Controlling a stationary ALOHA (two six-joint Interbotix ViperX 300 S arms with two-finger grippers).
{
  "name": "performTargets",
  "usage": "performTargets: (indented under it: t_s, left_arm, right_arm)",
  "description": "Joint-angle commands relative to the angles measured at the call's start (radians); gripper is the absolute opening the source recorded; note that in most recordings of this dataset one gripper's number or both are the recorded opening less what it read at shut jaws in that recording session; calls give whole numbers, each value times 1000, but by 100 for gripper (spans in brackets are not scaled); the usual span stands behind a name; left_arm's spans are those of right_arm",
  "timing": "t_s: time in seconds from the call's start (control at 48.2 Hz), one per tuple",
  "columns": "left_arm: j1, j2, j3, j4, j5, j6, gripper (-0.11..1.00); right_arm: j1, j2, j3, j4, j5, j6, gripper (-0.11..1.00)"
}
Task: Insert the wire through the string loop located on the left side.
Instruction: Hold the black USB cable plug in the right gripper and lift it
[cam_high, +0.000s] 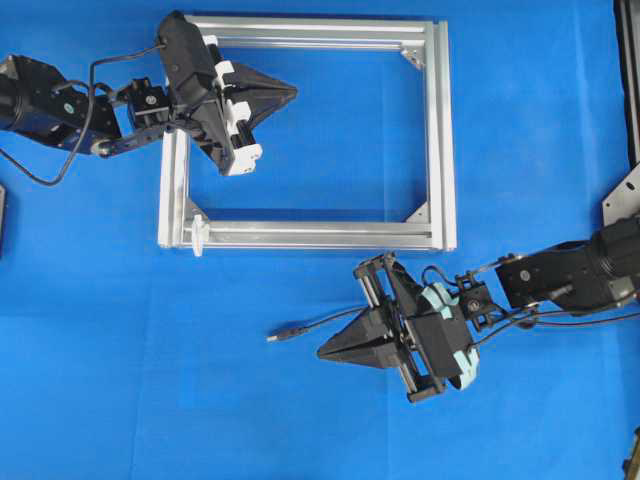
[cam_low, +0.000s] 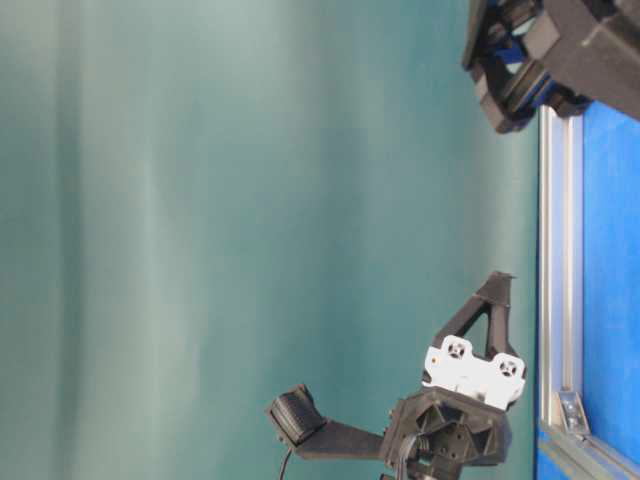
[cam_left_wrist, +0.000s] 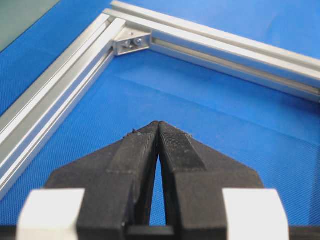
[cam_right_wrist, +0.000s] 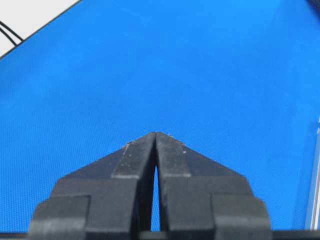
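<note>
Both pairs of fingers, left (cam_left_wrist: 158, 131) and right (cam_right_wrist: 155, 140), are pressed together, holding nothing. Left of the right fingers, the wire (cam_high: 300, 329) lies level on the desk, its plug pointing left.

Blue table (cam_high: 300, 420) bears aluminium frame (cam_high: 440, 130), wire (cam_high: 300, 328)

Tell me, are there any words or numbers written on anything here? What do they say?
No readable text: no words, numbers, labels or signs appear in any view.
The silver frame, the blue mat, the wire and its plug are all plain.
The left gripper and right gripper show no legible marks; any small print on the arm motors is too blurred to read.
</note>
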Motion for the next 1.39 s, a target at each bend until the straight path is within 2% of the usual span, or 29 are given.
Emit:
performTargets:
  t_s: [0.0,0.208,0.477,0.623,0.685,0.747,0.955,0.996,1.163,1.37]
  left_arm:
    - [-3,-32,-12,15,8,-2,0]
    - [-3,-34,-5,17,21,-5,0]
    - [-3,-32,-6,17,20,-5,0]
    - [-3,-34,-5,15,20,-5,0]
    - [-3,-34,-5,17,21,-5,0]
    - [-3,-34,-5,15,21,-5,0]
    - [-3,-34,-3,17,21,-5,0]
    - [-3,-34,-3,17,21,-5,0]
    - [-3,-34,-3,17,21,-5,0]
    - [-3,-34,-3,15,21,-5,0]
  right_arm:
    - [-2,-58,0,3,-6,11,1]
    - [-2,-60,-6,6,43,12,-2]
    - [-8,-60,-2,15,51,14,-2]
    - [-12,-60,0,14,55,44,0]
    - [-18,-60,-3,14,58,58,8]
    - [-21,-58,-5,21,60,69,21]
    - [-28,-58,-3,49,60,69,84]
    - [-28,-58,-5,51,60,69,92]
    - [-31,-44,-8,52,64,69,92]
    - [-35,40,-38,83,66,69,93]
